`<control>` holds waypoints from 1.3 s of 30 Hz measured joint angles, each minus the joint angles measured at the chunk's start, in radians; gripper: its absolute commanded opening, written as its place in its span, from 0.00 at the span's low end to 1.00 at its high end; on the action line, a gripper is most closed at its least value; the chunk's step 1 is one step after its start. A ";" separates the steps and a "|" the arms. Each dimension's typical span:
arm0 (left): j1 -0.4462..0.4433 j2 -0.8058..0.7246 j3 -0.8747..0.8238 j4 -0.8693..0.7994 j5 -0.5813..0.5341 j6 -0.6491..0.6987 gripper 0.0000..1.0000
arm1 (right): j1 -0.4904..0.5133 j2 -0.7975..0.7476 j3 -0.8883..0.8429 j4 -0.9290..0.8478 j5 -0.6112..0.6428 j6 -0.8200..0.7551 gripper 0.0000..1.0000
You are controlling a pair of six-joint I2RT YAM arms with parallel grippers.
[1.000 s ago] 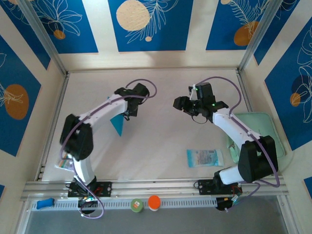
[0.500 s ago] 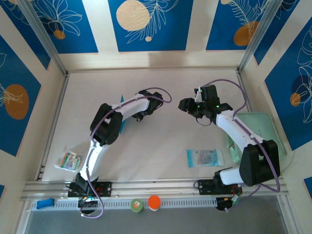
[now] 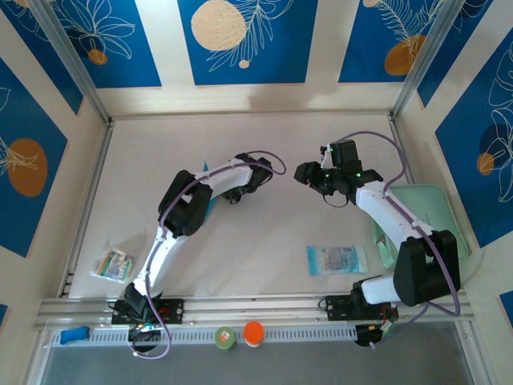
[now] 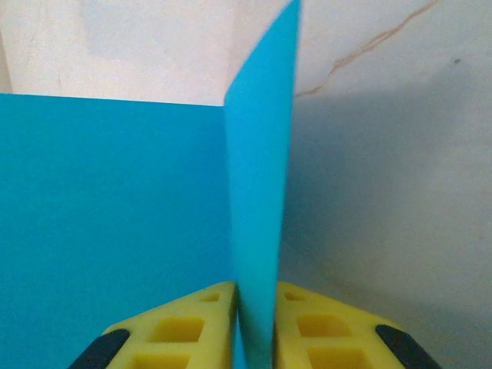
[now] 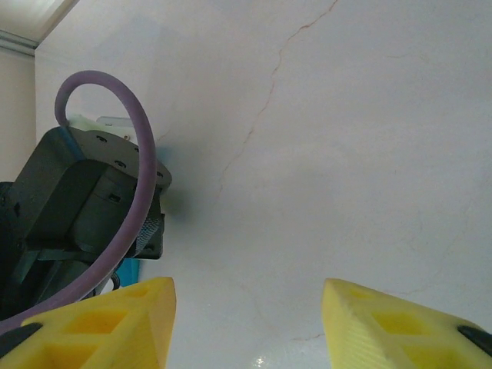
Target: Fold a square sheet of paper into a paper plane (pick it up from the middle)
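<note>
- Square sheet of paper (image 4: 115,231), plain cyan, lies in front of my left wrist camera. Most of it is flat on the pale worktop (image 4: 384,192), to the left of the picture.
- One part is folded up along a straight crease and stands as a tall upright flap in the middle.
- Left gripper (image 4: 256,296): the yellow jaws stand only a narrow slit apart, one either side of the flap's lower end. The flap fills the slit and meets both pads. I cannot tell whether it is pinched or merely standing between them.
- From the top camera, the paper (image 3: 208,207) shows as a thin cyan sliver beside the left arm's dark elbow, left of centre on the worktop.
- Right gripper (image 5: 250,300): the jaws are wide apart with nothing between them, above bare worktop.
- From above, the right gripper (image 3: 304,171) faces the left arm's wrist across a gap, well apart from the paper.
- The right wrist camera sees the left arm's black wrist (image 5: 84,207) with its purple cable (image 5: 142,146) looping over it.
- A pale printed packet (image 3: 337,259) lies near the right arm's base, with a mint-green pad (image 3: 417,210) partly under that arm.
</note>
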 measured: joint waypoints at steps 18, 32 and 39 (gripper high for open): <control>-0.034 -0.093 -0.011 0.136 0.426 -0.051 0.44 | -0.016 0.008 -0.005 0.005 -0.012 0.038 0.53; -0.060 -0.439 -0.409 0.473 0.917 -0.147 0.49 | -0.065 0.008 -0.067 0.035 -0.026 0.086 0.56; 0.056 -0.561 -0.571 0.569 0.912 -0.181 0.43 | -0.057 0.018 -0.067 0.053 -0.045 0.087 0.56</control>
